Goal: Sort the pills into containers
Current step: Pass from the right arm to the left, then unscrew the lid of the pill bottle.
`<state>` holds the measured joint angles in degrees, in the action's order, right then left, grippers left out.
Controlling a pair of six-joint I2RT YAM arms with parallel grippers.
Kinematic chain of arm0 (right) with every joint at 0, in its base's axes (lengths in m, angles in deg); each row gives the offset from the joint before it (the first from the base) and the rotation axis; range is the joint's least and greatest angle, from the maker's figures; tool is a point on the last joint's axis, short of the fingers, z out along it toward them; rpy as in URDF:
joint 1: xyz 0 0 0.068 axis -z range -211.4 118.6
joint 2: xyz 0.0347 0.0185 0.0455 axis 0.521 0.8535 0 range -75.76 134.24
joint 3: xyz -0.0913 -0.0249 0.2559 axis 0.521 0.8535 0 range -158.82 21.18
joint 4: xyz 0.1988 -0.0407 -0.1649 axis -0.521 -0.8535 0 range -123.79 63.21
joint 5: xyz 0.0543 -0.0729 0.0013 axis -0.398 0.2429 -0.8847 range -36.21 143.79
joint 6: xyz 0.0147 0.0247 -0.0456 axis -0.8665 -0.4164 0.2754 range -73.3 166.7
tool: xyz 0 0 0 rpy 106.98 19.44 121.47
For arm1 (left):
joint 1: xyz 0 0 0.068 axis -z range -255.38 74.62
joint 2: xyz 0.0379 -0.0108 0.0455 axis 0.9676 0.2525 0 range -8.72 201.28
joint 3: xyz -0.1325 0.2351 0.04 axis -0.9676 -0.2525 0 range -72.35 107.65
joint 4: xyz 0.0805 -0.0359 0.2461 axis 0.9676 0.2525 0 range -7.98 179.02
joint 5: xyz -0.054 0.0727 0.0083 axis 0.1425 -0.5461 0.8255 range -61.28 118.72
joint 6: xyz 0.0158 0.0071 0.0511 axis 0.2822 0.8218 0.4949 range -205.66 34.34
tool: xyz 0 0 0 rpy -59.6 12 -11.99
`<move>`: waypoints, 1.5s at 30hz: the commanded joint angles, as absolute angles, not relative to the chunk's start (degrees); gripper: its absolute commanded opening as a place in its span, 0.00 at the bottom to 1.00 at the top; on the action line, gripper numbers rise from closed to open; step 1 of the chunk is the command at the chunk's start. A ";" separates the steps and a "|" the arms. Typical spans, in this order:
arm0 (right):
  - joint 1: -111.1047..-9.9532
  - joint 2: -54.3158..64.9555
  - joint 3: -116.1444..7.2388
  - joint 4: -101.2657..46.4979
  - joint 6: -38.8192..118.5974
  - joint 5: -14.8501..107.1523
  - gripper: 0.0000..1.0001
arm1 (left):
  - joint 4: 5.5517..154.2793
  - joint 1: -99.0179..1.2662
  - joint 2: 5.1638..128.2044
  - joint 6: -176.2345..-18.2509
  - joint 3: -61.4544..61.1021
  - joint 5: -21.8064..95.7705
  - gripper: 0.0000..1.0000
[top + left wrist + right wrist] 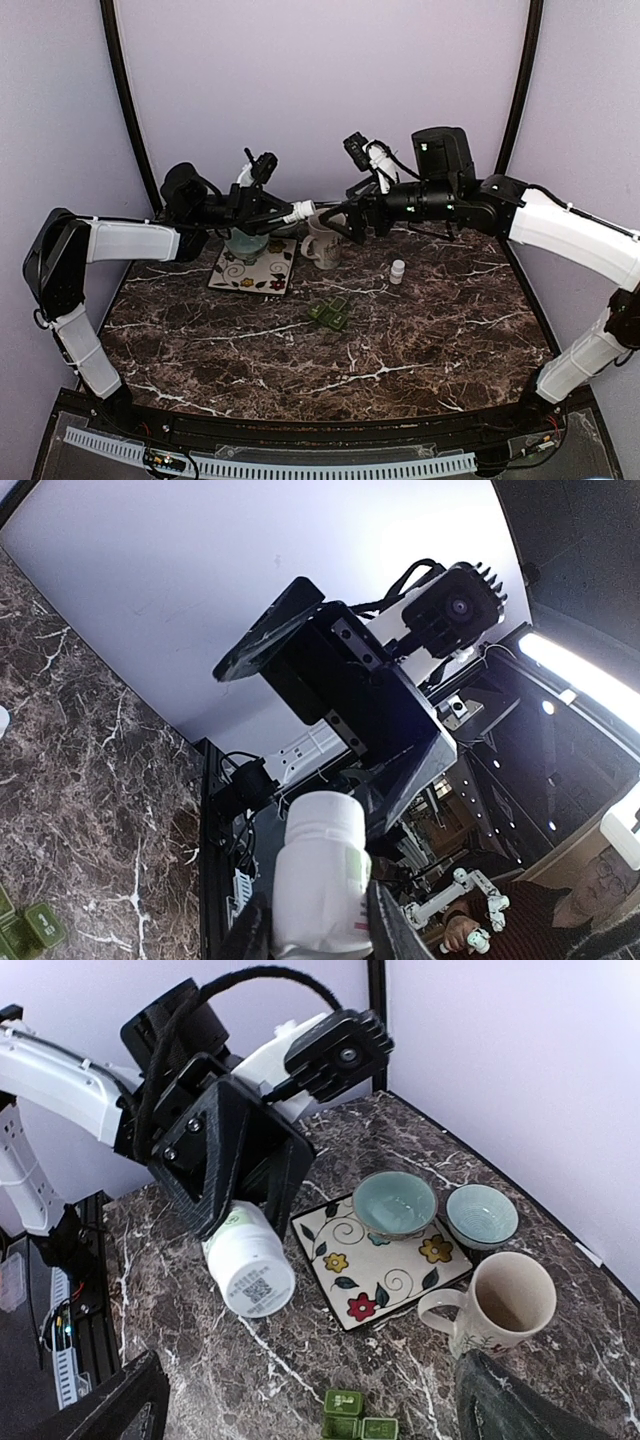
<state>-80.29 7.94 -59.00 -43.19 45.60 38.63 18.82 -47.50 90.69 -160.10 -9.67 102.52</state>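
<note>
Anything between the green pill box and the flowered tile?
No. Only bare marble separates the green pill box from the flowered tile. The top view and right wrist view both show it.

Under my arms the dark marble table (420, 330) carries a flowered tile (252, 270), a cream mug (322, 243), a teal bowl (481, 1213) (just beside the tile), green pill boxes (330, 314) and a small white vial (397, 271).

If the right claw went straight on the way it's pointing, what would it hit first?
Most likely the white pill bottle held in the left gripper, facing the right gripper; depth is unclear.
</note>
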 commanded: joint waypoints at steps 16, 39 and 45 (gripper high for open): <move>-72.82 11.61 -64.24 -36.71 19.51 39.15 0.63 | 44.41 -47.96 83.88 -136.88 -5.79 98.69 0.00; -66.61 20.94 -67.48 -35.89 -8.90 5.98 0.45 | 78.77 -45.39 77.81 -96.34 0.41 76.81 0.00; -67.71 22.77 -67.80 -36.45 -9.16 5.01 0.46 | 79.28 -44.71 78.85 -95.32 1.59 77.76 0.00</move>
